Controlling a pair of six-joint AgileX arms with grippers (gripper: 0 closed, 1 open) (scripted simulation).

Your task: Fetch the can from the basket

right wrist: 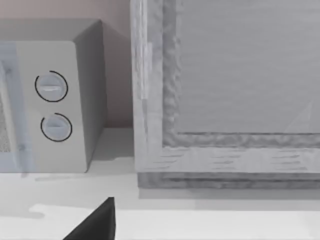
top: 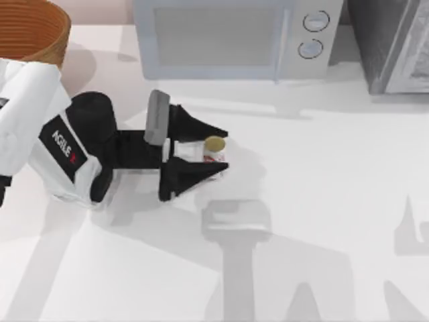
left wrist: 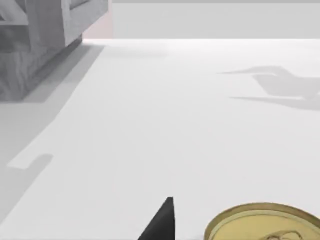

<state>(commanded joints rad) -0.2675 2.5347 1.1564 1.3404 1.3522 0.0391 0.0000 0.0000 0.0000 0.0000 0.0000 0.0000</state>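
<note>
While my left gripper [top: 218, 153] reaches across the table [top: 322, 201] toward three o'clock, its two black fingers pinch the can [top: 214, 149], gold top up, well clear of the basket [top: 30, 30] at ten o'clock. My right gripper's fingertip [right wrist: 95, 222] faces the microwave [right wrist: 55, 100]; I cannot tell its state.
</note>
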